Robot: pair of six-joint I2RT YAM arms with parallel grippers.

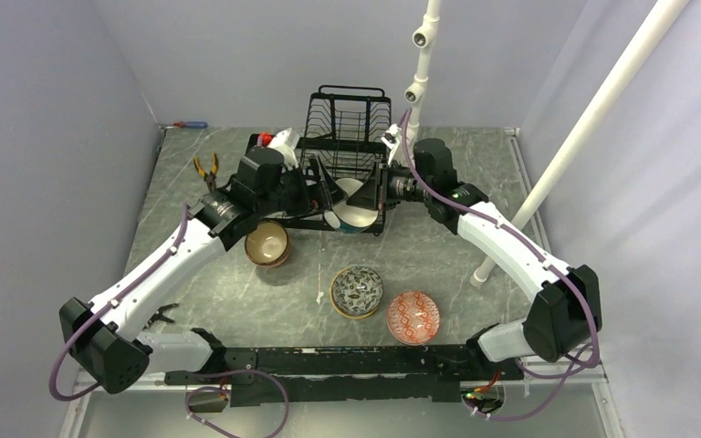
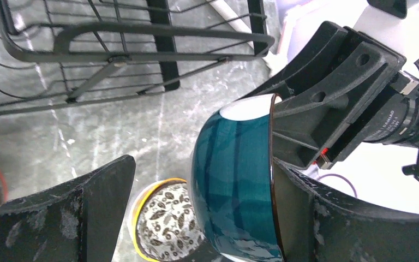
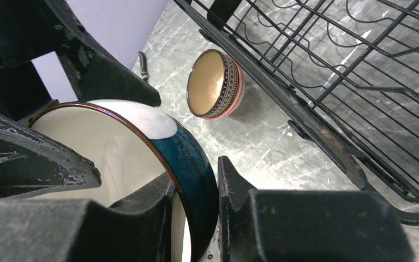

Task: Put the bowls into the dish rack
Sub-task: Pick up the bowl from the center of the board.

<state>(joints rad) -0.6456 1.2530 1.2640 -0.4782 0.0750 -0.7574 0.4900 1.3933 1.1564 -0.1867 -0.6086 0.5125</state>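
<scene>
- Teal-and-white glazed ceramic bowl [image 1: 354,216], frame centre, opening up before black wire dish rack [image 1: 347,128].
- Right tool [image 3: 196,177] clamped on its rim; left tool [image 2: 204,169] spread apart.
- Stiff, slick, chippable: grip rim.

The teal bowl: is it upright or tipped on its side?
Roughly upright: the teal bowl has its opening facing up, its wall pinched by the right gripper.

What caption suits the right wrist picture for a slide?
Right gripper pinches the rim of the teal bowl beside the dish rack; stacked bowls stand upright beyond.
</scene>
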